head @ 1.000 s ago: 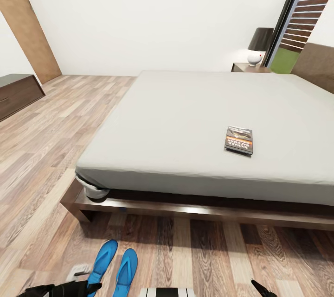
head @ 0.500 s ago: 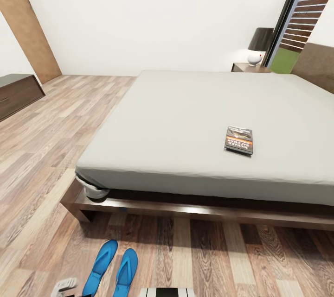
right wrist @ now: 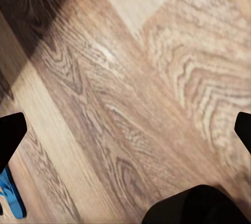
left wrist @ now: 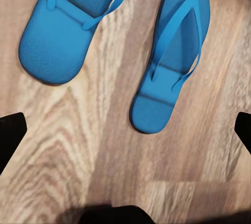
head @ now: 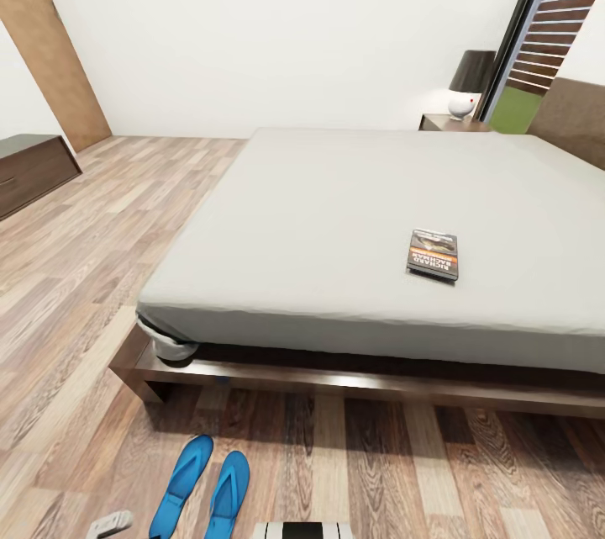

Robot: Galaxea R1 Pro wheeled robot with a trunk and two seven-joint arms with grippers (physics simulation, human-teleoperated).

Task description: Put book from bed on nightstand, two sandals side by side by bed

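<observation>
Both end effectors spread wide, empty, above the wood floor point(right wrist: 136, 93).
The left end effector point(left wrist: 125, 130) hangs over two blue sandals point(left wrist: 110, 41) lying side by side beside the bed point(head: 353, 211); the right end effector point(right wrist: 125, 130) holds nothing; the book point(head: 434, 254) lies on the mattress.

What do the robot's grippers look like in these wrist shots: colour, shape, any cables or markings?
The left gripper and the right gripper look alike. Each has plain matte black fingertips with angular, wedge-like ends and a rounded black body behind them. No cables or markings are visible.
</observation>
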